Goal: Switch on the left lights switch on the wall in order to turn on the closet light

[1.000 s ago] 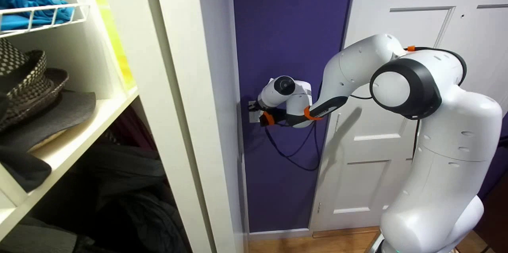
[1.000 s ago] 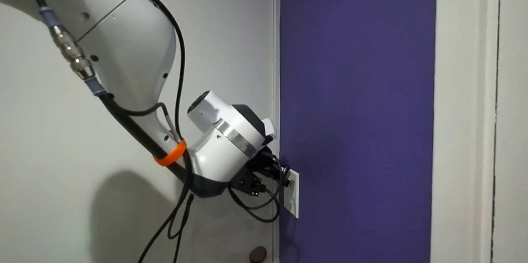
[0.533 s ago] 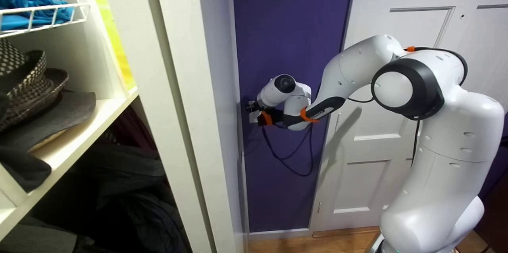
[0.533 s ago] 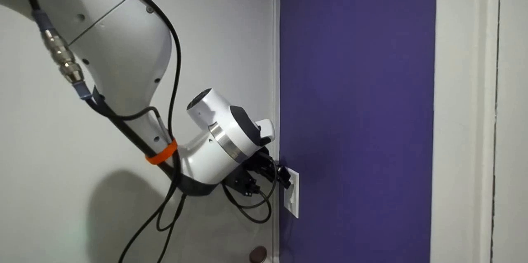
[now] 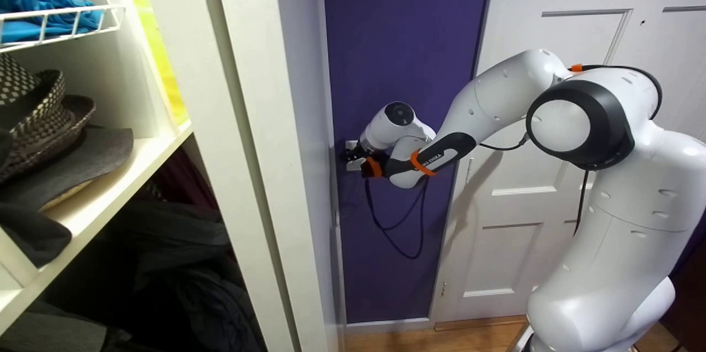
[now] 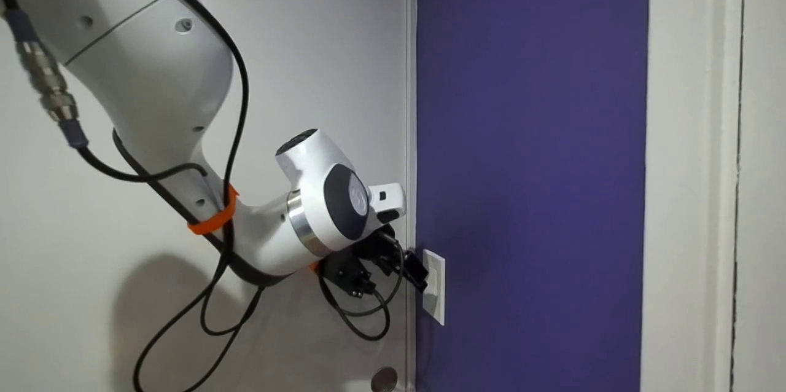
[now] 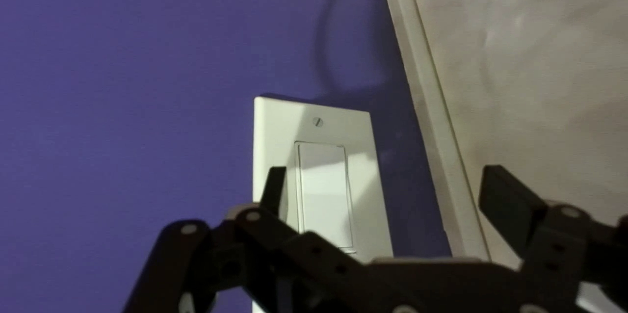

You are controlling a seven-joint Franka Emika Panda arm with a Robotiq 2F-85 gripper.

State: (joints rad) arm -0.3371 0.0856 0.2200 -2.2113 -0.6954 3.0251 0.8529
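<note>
The rocker switch [image 7: 323, 195] — the only one showing — lay ahead of the end effector [image 7: 386, 188], long axis upright on the matte purple wall [image 7: 122, 82]. The fingers [image 7: 273, 188] stood spread, holding nothing; in the wrist view the rocker switch showed between them, just beside that view's left finger, which probably needed shifting across to press. Contact couldn't be told. The rectangular plate [image 7: 365, 190] looked like smooth white plastic, with a slotted screw [image 7: 318, 121], near pale trim [image 7: 428, 97].

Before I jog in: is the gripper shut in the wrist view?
No, the gripper is open, its fingers wide apart with the light switch showing between them.
</note>
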